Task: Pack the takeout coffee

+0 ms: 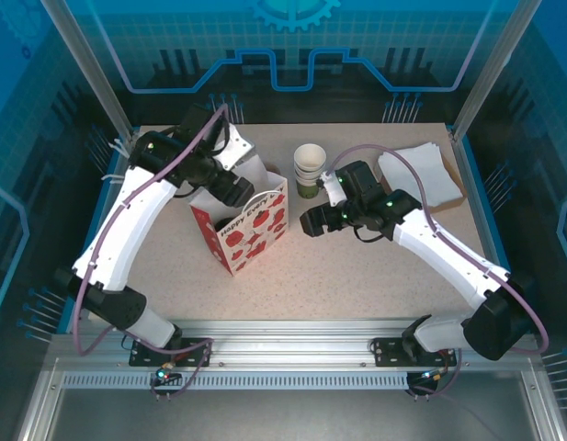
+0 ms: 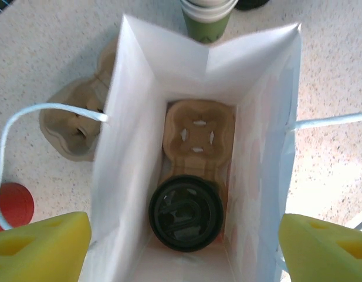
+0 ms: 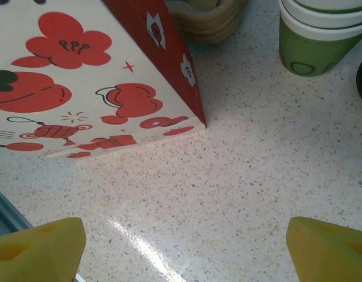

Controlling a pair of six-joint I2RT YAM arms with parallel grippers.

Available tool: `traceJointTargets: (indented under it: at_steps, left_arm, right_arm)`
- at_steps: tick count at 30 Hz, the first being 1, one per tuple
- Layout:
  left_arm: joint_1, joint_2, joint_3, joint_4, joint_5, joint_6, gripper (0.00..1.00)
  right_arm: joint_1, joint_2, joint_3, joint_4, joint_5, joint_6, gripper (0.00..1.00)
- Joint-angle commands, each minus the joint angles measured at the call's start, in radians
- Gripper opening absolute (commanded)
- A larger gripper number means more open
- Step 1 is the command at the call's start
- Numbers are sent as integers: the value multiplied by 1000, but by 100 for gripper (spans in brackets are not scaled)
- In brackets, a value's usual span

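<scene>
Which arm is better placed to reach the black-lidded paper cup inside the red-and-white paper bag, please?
Likely left: the open left gripper hangs above the bag, over the cup; the right gripper faces tabletop outside.

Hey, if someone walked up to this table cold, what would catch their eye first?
Most likely the red-and-white paper bag standing open in the middle of the table. Looking down into it, a black-lidded coffee cup sits in one slot of a cardboard carrier, with the other slot empty. Just to the right of the bag stands a stack of lidless cream-and-green cups.
</scene>
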Motion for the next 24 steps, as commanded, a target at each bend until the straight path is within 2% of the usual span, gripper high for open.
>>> traceJointTargets:
  at_steps: [1,7,10,13,18,24]
  left_arm:
    - [12,-36,33,55,3,-37,85]
    - [12,-100,15,180,-5,-112,84]
    - [13,-159,-31,310,-23,-208,84]
    - [15,-249,-138,502,11,-347,83]
    - [15,-371,-323,772,123,-544,83]
    - [15,-406,-411,860,221,-696,83]
  right_arm:
    - [20,-13,41,-17,18,-1,90]
    - [19,-19,69,-24,45,-8,90]
    - [16,-30,92,-25,79,-17,90]
    - [-6,-47,116,-17,110,-21,90]
    - [-103,-61,145,9,129,-7,90]
    - [-288,-65,134,33,78,29,90]
